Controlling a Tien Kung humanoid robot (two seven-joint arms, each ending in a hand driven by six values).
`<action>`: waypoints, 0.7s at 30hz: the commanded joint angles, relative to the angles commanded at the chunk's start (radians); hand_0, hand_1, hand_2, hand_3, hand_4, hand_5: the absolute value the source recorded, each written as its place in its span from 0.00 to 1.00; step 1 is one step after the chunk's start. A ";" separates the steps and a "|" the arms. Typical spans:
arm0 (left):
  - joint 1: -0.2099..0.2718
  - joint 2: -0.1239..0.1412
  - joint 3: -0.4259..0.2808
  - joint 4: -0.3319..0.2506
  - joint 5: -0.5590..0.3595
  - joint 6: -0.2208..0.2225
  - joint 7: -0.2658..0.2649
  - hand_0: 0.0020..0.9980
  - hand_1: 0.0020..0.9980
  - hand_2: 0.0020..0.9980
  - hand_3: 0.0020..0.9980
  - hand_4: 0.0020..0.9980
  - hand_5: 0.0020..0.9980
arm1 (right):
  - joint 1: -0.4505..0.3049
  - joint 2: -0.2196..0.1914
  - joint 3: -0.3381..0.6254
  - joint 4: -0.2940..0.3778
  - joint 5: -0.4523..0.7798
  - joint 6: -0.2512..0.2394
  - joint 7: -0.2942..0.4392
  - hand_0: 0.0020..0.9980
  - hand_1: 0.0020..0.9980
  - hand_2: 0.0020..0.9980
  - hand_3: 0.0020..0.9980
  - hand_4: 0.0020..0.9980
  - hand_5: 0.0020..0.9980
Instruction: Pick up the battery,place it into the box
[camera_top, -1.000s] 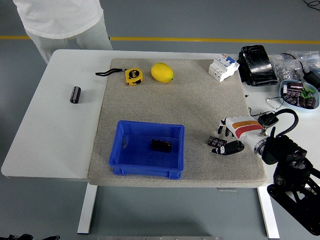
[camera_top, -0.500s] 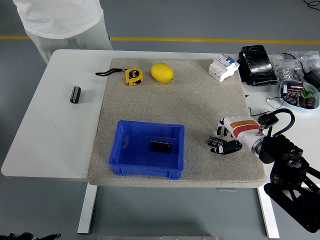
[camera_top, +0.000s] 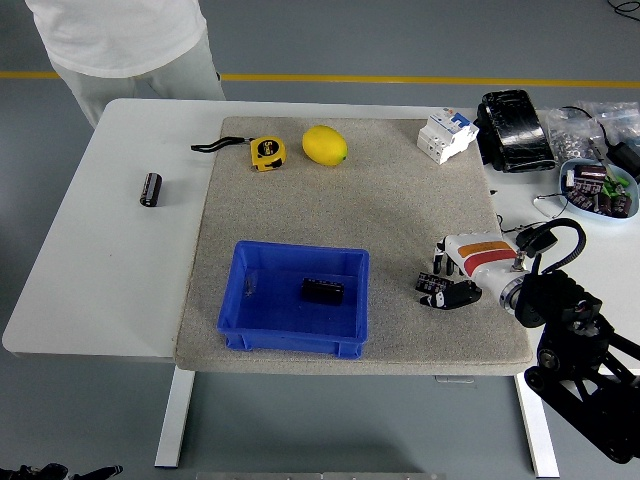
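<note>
Black fingers (camera_top: 440, 290) of right hand (camera_top: 462, 272) relaxed, low over mat (camera_top: 400, 210)

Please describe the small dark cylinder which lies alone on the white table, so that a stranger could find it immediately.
Start at the grey mat covering the middle of the white table. Look left of the mat, onto the bare white surface. The battery lies there alone, a short dark cylinder; the yellow tape measure and the lemon sit on the mat instead.

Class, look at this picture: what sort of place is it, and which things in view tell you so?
Probably a robotics lab or workshop: a white table on a grey floor with a yellow line, a tape measure, a circuit breaker, a tray of parts, and a robot hand.
</note>
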 joint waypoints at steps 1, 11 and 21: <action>0.000 0.000 0.001 0.000 -0.001 0.000 0.000 0.80 0.81 0.84 0.70 0.77 0.67 | 0.001 0.000 -0.001 -0.003 0.001 -0.003 0.000 0.25 0.36 0.42 0.46 0.95 0.39; -0.001 0.000 0.006 -0.001 -0.006 -0.002 0.001 0.80 0.81 0.84 0.70 0.77 0.67 | 0.011 0.007 -0.021 -0.033 0.023 -0.028 0.004 0.29 0.36 0.41 0.44 0.86 0.36; -0.002 0.001 0.011 -0.001 -0.010 -0.003 0.001 0.80 0.81 0.84 0.70 0.77 0.67 | 0.019 0.008 -0.037 -0.040 0.028 -0.053 0.006 0.30 0.36 0.41 0.44 0.85 0.36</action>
